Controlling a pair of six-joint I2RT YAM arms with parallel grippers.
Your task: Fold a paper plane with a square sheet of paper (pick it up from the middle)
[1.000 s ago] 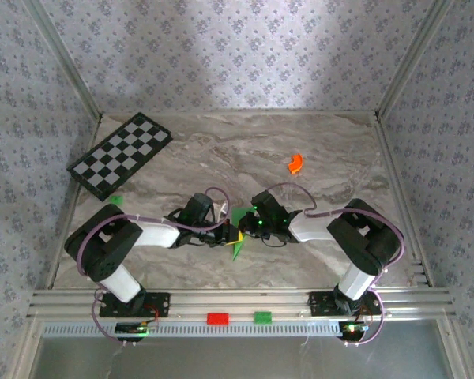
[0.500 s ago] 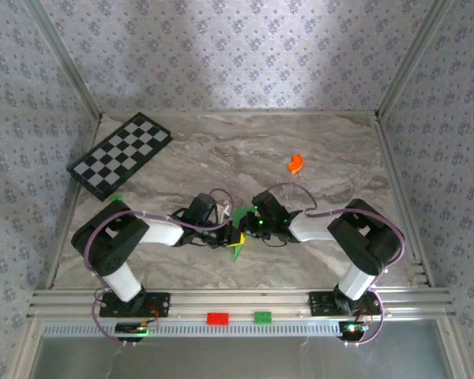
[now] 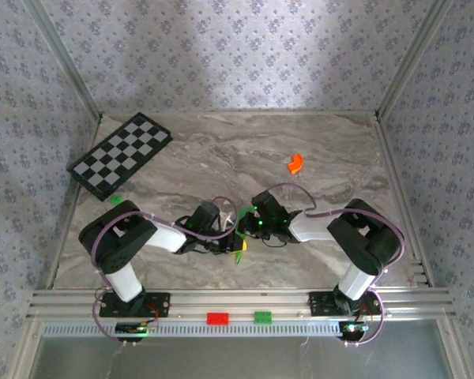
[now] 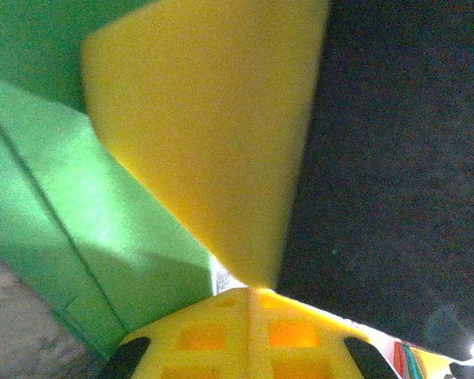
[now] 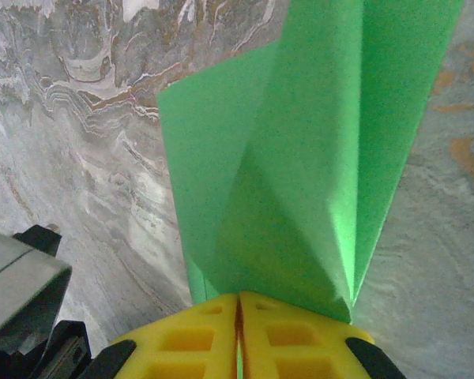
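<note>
Looking down from above, we see both arms reaching inward so that their wrists meet over the near middle of the marble table (image 3: 221,158). The left gripper (image 3: 234,242) and the right gripper (image 3: 250,230) sit just beside each other there, with a sliver of green paper (image 5: 300,158) showing between them. From the right wrist, the yellow fingers (image 5: 182,339) are pressed together and the paper comes out from between them, so the right hand is closed and pinching the paper at its lower end. The paper is folded: two flaps rise away from the fingers, divided by a sharp crease, over the bare tabletop. From the left wrist, the left fingers (image 4: 221,335) meet along a closed seam, with the creased green paper at the left of that view and touching them. We cannot tell whether any of it is caught between them. A broad, blurred yellow wedge (image 4: 213,118) stands in front of those fingers; we cannot say what it is. Well apart from the arms, a black-and-white checkered board (image 3: 120,154) lies at the far left, a tiny green block (image 3: 115,200) lies near it, and a small orange curved piece (image 3: 295,163) lies at the far right.
</note>
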